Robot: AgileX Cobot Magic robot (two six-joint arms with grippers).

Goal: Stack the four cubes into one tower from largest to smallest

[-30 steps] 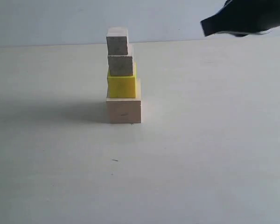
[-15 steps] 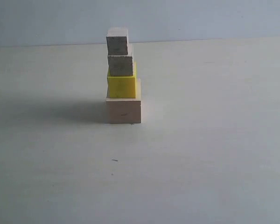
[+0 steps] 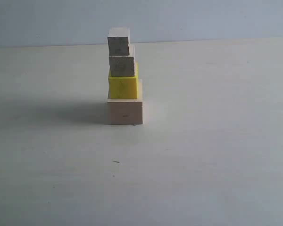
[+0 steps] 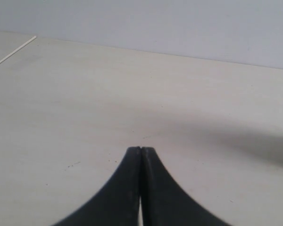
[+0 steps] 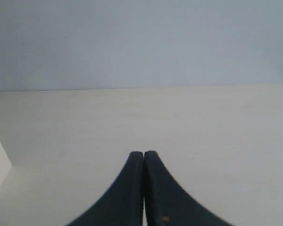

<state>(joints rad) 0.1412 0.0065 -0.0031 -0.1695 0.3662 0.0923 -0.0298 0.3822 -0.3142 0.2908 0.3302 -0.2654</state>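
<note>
- Left fingers (image 4: pixel 125 188) are pressed flat together with no gap and nothing between them. They hang over bare counter (image 3: pixel 217 155) and touch nothing.
- Right fingers (image 5: pixel 125 188) are the same: closed tip to tip, empty, above the pale surface.
- Neither arm shows in the exterior view, so both are well clear of the blocks.
- The tower (image 3: pixel 123 77) stands alone on the counter, left of the middle of the exterior view and toward the back.
- From the bottom up it has the large wooden cube (image 3: pixel 125 112), the yellow cube (image 3: pixel 122 87), the small wooden cube (image 3: pixel 121 66) and the smallest wooden cube (image 3: pixel 118 45). Each rests on the one below.
- The four are not centred. Their left faces roughly line up in the exterior view, so each lower block shows a step on its right.
- The order matches the task, which looks finished.
- These blocks are probably light, stiff and hard, with smooth flat faces. They will not give under a pinch, but they would slide on each other easily.
- Nothing binds the column, so a sideways nudge high up would likely topple it.
- To straighten a block, I would hold it across two opposite side faces at mid-height. The fingers should open only a little wider than that block and come straight down.
</note>
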